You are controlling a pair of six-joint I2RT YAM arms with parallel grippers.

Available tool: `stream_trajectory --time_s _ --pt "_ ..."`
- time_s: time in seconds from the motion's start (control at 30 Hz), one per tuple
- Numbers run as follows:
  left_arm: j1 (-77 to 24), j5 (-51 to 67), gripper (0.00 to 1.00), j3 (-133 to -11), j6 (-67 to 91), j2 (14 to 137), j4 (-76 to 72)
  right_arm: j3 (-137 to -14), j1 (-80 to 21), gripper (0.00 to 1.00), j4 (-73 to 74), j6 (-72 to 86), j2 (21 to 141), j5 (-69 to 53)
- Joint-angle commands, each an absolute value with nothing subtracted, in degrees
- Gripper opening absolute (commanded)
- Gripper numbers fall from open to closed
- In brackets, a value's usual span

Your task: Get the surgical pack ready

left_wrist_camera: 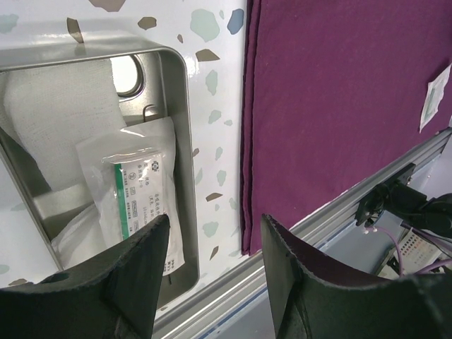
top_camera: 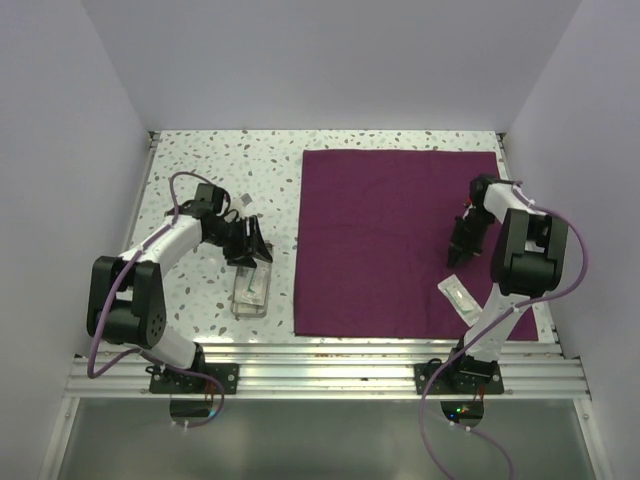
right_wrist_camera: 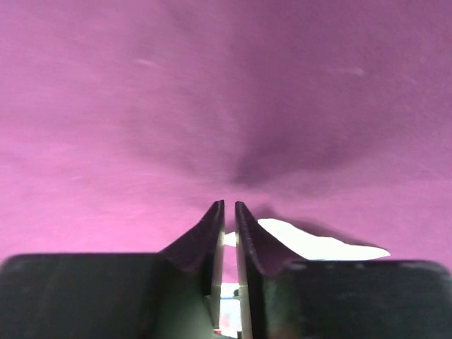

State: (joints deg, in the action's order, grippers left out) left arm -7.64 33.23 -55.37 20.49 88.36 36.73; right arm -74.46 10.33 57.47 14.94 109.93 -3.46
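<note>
Writing: the sealed packet (left_wrist_camera: 145, 205) in the steel tray (left_wrist_camera: 182, 127) has a green band and rows of small dark print, too fine to read. Any marking on the flat white packet (top_camera: 460, 297) is too small to tell.
Purple cloth (top_camera: 390, 240): dark magenta, roughly square. It is spread flat over the right half of the speckled worktop (top_camera: 200, 170), with its near edge at the aluminium rail (top_camera: 330, 350).
Cloth surface: smooth in the top view. In the right wrist view, a soft shadow narrows to a point just ahead of the fingertips.
Steel tray: shiny, rectangular, with rounded corners. It sits on bare worktop left of the cloth, apart from the cloth's left edge.
Tray contents: white gauze (left_wrist_camera: 63, 120) lies at the far end, and the sealed packet lies partly over it toward the near end.
Flat white packet: lies on the cloth near its near right corner, beside the right arm.
Left claw (left_wrist_camera: 215, 226): wide, with nothing between the fingers. It hangs over the tray's far part, one finger above the sealed packet and the other above the strip of worktop between tray and cloth.
Right claw (right_wrist_camera: 229, 206): jaws drawn in to a thin slit and tip-down just above the cloth's right part. They appear closed on nothing.
Right claw vs packet: the claw is just beyond the flat white packet and not touching it.
</note>
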Motion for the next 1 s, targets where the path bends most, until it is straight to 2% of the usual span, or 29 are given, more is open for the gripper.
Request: stream_trajectory --time_s 0.0,0.07,0.1,0.13,0.17,0.3,0.43,0.6,0.77,0.97 --pt "-7.91 34.63 0.58 -54.93 20.83 86.22 34.72 -79.01 10.11 0.13 58.45 18.81 109.34 -8.70" --pt "-7.91 34.63 0.58 -54.84 20.83 86.22 34.72 -80.50 10.02 0.14 60.45 19.68 109.16 -8.27" --pt "-7.91 34.54 0.58 -54.93 20.74 86.22 34.89 -81.03 10.02 0.17 61.69 20.91 109.16 -6.35" --pt "-7.91 34.63 0.58 -54.93 20.74 86.22 34.81 -81.64 10.02 0.25 63.09 21.44 109.16 -5.11" --pt "-7.91 34.54 0.58 -54.93 20.74 86.13 34.89 -82.78 10.02 0.45 65.98 22.14 109.25 -3.62" --pt "-7.91 34.72 0.58 -54.93 20.92 86.22 34.37 -84.55 8.27 0.62 72.24 26.71 109.16 4.11" --pt "-7.91 35.07 0.58 -55.11 21.27 86.75 33.75 -86.04 3.44 0.64 75.23 32.68 110.12 11.94" --pt "-7.91 35.42 0.58 -55.11 21.09 87.01 33.57 -88.24 0.44 0.59 79.10 39.53 115.04 19.85" --pt "-8.00 35.68 0.58 -55.55 21.27 87.10 33.57 -88.77 -2.02 0.52 79.72 42.89 118.29 22.59" --pt "-7.91 35.77 0.58 -55.99 21.27 87.10 33.57 -87.02 -2.02 0.48 79.10 44.12 120.67 24.26"
